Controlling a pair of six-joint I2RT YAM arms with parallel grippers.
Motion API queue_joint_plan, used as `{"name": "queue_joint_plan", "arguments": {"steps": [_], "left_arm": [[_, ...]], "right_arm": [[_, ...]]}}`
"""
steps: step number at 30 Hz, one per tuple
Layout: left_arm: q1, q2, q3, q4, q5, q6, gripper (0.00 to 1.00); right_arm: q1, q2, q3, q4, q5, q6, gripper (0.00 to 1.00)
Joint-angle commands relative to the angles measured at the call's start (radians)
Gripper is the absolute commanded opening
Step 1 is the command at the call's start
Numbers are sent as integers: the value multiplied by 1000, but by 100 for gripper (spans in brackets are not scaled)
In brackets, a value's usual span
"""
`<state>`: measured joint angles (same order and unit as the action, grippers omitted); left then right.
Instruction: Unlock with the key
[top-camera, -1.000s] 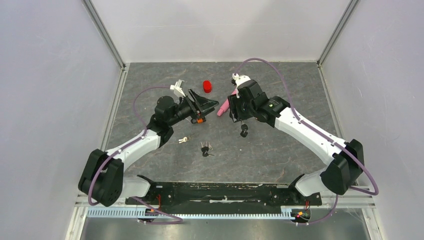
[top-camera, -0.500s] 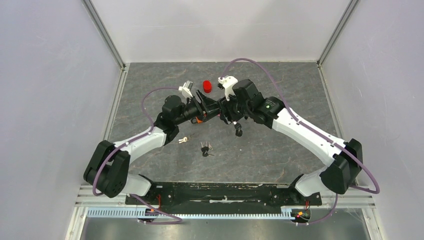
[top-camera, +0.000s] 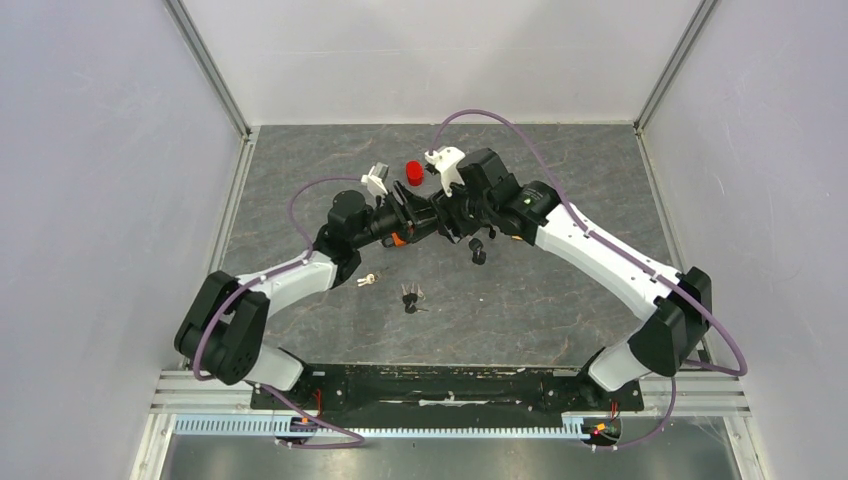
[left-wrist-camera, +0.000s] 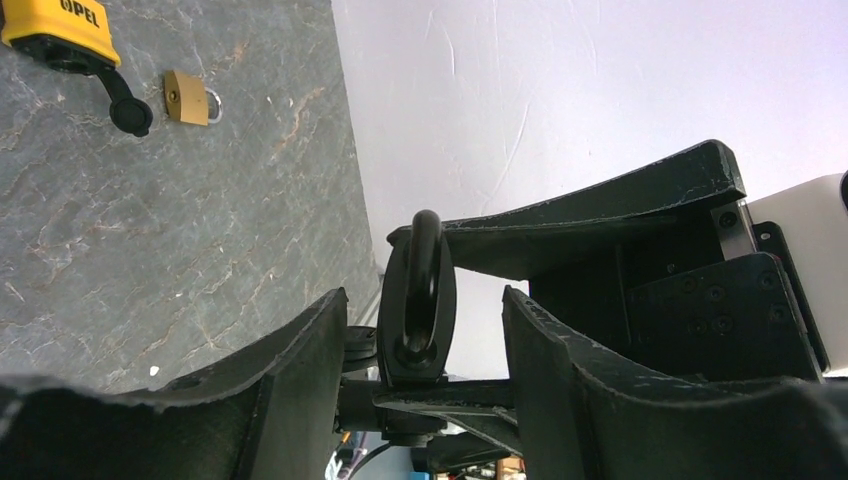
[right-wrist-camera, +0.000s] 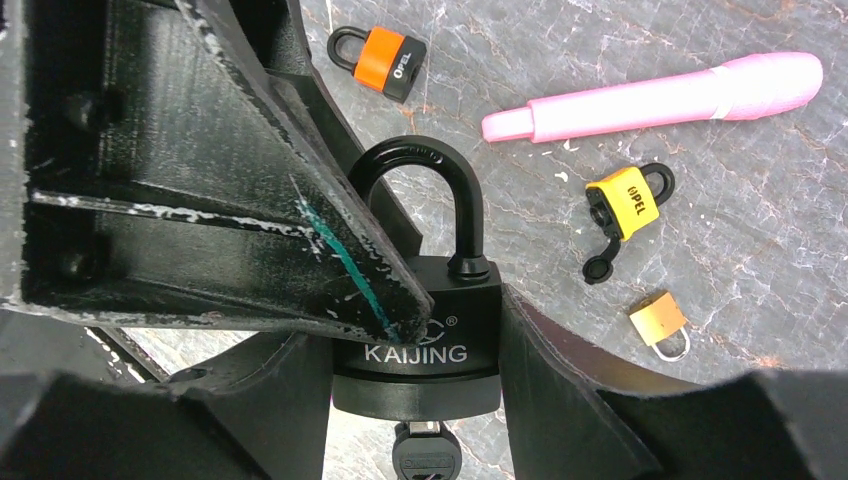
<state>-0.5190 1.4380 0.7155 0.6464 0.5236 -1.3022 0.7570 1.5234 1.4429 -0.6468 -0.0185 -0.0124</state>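
Right wrist, KAIJING padlock (right-wrist-camera: 415, 340), key (right-wrist-camera: 425, 455) seemingly inserted

A grey, stone-patterned desk (top-camera: 560, 300) is enclosed on three sides by pale walls (top-camera: 440, 50), joined at the back corners by what appear to be aluminium posts (top-camera: 207, 65); the scene is evenly lit

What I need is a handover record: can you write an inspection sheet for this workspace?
Surface: grey stone-look table, no spill seen.
Job's things: black padlock, key in its base, held off the table.
Clutter: orange padlock, yellow padlock, brass padlock, pink stick, red cap, loose keys.
Grippers: right gripper jaws shut on black padlock; left gripper jaws open, straddling it, gaps both sides.
Cables: purple cables arch over both arms, snagging nothing.
Surroundings: white walls, metal frame; nothing else seen.
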Motion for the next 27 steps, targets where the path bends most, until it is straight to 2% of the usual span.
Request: {"name": "queue_joint_plan", "arguments": {"steps": [1,5,13,14,16,17,18,19,21,22,24,27], "left_arm": [[-37,33,35,74,87,-49,61],[-47,66,36,114,103,-78,48],[-42,113,20,262,138,-172,3],[-37,116,19,271,141,-176,2],[-18,111,15,284,147,-187,2],[-6,108,11,291,151,-195,2],[13,105,6,300,156,-204,2],[32,102,2,306,160,-214,2],[76,95,-7,320,171,-233,2],[96,92,-9,324,182,-240,2],[133,86,-4,326,205,-251,2],[199,81,5,332,252,-277,2]], "right_arm": [[13,7,90,110,-18,-21,0],[15,12,92,121,-29,-33,0],[14,-3,60,159,2,-46,0],[15,-6,58,160,9,-43,1],[15,-17,49,164,33,-30,9],[15,-28,43,169,44,-24,18],[15,-41,28,180,47,-16,29],[15,-61,12,194,49,-10,47],[13,-102,-33,232,55,10,77],[13,-123,-51,249,63,11,86],[9,-171,-88,280,81,64,98],[-25,-236,-155,336,84,136,98]]}}
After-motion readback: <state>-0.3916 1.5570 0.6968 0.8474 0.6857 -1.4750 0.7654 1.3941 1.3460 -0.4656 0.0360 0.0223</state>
